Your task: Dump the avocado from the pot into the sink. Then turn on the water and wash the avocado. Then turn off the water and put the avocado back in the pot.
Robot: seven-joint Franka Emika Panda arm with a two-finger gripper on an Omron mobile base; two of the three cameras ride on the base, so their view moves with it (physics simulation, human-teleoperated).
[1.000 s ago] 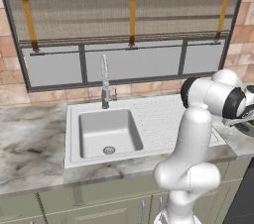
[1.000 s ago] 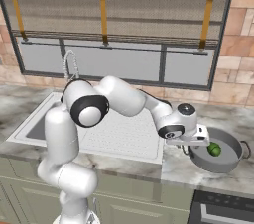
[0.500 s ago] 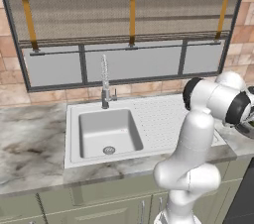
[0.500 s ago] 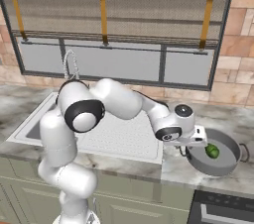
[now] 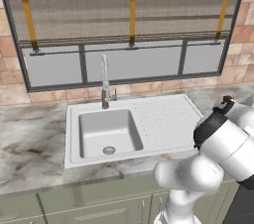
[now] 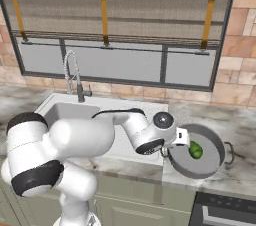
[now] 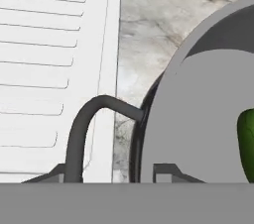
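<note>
Pot (image 6: 202, 159) sits on the table right of the sink (image 5: 106, 130), avocado (image 6: 195, 150) inside. Your hand (image 6: 169, 146) looks closed on its loop handle (image 7: 84, 124). Expect a stiff metal pot, avocado loose and rolling; tip it slowly.

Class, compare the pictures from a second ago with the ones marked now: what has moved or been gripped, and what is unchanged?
The gripper has closed its jaws at the near-left rim of the pot, by its loop handle, and the arm has moved the pot left, toward the sink. The avocado stays in the pot; the sink is unchanged.
</note>
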